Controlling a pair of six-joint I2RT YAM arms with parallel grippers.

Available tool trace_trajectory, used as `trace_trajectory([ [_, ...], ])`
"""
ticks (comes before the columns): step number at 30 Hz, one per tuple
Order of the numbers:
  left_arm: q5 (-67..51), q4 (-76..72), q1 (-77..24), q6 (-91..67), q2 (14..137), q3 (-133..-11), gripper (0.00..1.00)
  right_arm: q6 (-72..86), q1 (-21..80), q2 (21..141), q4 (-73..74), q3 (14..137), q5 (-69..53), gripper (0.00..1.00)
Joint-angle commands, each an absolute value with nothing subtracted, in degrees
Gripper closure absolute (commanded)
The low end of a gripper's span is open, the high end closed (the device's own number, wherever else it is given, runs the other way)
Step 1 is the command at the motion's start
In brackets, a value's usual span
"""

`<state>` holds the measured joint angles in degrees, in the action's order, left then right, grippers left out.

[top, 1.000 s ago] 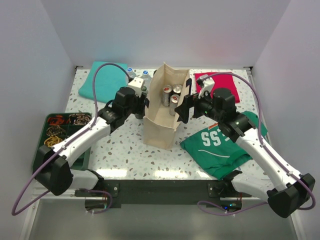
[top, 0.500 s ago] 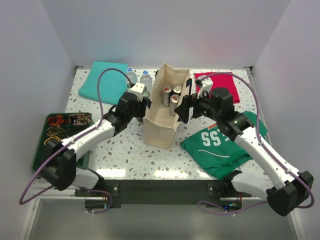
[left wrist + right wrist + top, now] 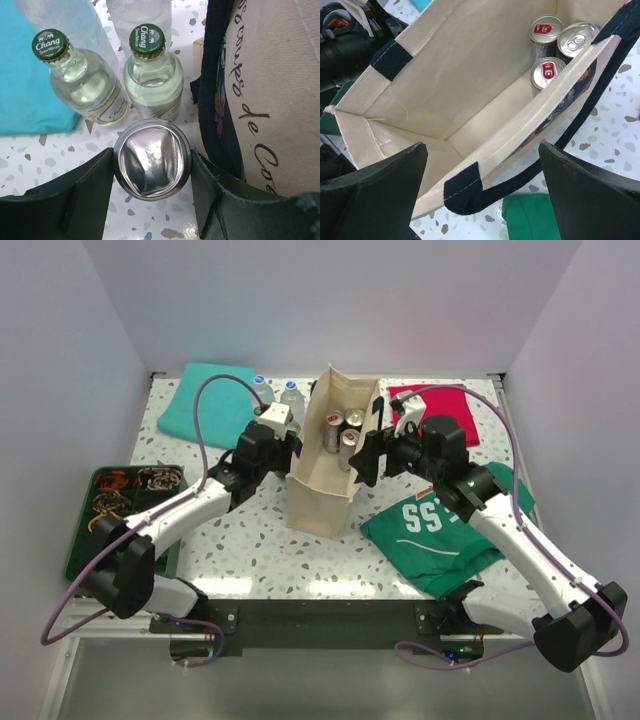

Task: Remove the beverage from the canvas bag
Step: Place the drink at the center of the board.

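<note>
Your left tool seems clamped on the can, your right tool spread wide; lowering carelessly could topple the bottle just above it.

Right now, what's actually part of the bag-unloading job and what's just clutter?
Job: canvas bag; three cans inside; can in left gripper.
Clutter: two soda bottles outside the bag; teal cloth; red cloth; green jersey; tray.

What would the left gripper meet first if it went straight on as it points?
Probably the glass bottle nearer the canvas bag, just beyond the silver can that the left gripper clamps; depth is unclear.
</note>
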<state>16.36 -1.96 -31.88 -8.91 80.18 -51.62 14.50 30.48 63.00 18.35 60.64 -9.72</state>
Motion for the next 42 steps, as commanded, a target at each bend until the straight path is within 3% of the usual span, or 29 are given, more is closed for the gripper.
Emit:
trace_trajectory([
  [1,18.28,-7.29,-31.46,-9.05,80.24,-53.79,1.0,14.15,30.67,62.4,17.49,61.61,-8.79,0.02],
  [4,17.93,-7.29,-31.38,-9.14,80.86,-53.96,1.0,14.15,30.59,62.31,17.49,61.44,-8.79,0.02],
  [6,17.58,-6.68,-31.38,-9.58,81.56,-54.23,0.87,14.15,30.59,62.31,17.49,61.44,-8.88,0.02],
  [10,17.05,-6.33,-31.47,-9.93,82.18,-54.32,0.88,14.06,30.59,62.58,17.31,61.26,-9.05,0.02],
  [17,17.4,-5.19,-31.38,-10.81,81.65,-54.75,0.61,13.97,30.67,62.93,17.31,61.35,-9.32,0.02],
  [22,18.1,-3.34,-31.38,-10.37,81.65,-56.07,0.55,13.97,30.59,62.75,17.32,61.26,-8.97,0.02],
  [23,18.19,-2.9,-31.38,-10.37,81.48,-56.25,0.46,14.15,30.59,62.84,17.23,61.26,-8.96,0.02],
  [30,19.33,-0.09,-31.46,-10.9,79.28,-58.35,0.36,14.85,30.59,62.93,16.79,60.91,-8.35,0.02],
  [33,20.12,-0.09,-31.38,-9.85,78.66,-59.06,0.4,14.77,30.59,63.02,16.79,61.0,-8.26,0.02],
  [37,19.86,-0.09,-31.38,-9.67,79.01,-59.85,0.27,14.77,30.67,62.49,16.79,60.82,-8.09,0.02],
  [42,18.9,-0.17,-31.38,-9.75,78.92,-59.76,0.29,14.85,30.67,62.4,17.14,60.56,-8.17,0.02],
])
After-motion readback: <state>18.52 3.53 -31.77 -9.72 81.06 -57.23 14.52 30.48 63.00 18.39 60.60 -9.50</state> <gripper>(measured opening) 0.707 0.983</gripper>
